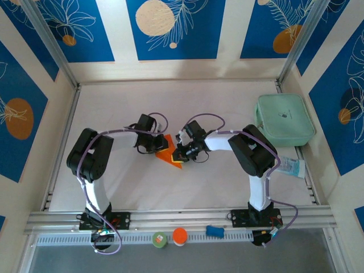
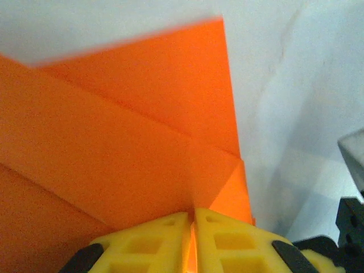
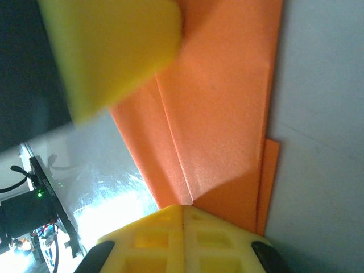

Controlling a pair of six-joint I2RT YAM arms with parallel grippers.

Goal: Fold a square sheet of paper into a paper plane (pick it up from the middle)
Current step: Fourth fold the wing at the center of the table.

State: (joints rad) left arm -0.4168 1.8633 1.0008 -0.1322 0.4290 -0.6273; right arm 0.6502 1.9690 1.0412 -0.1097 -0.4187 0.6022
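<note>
Item: part-folded orange paper (image 1: 169, 154), mid-worktop (image 1: 170, 102), between both claws.
Left claw (image 2: 191, 215): pinched shut on one edge.
Right claw (image 3: 183, 209): pinched shut on a crease.
Risk: opposed pulling could tear the sheet or skew folds, and the thin grip may slip.

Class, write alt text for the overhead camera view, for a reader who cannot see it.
At the centre of a white table, the left end effector and right end effector both pinch a partly folded orange paper. A mint-green case lies at the table's far right edge.
</note>
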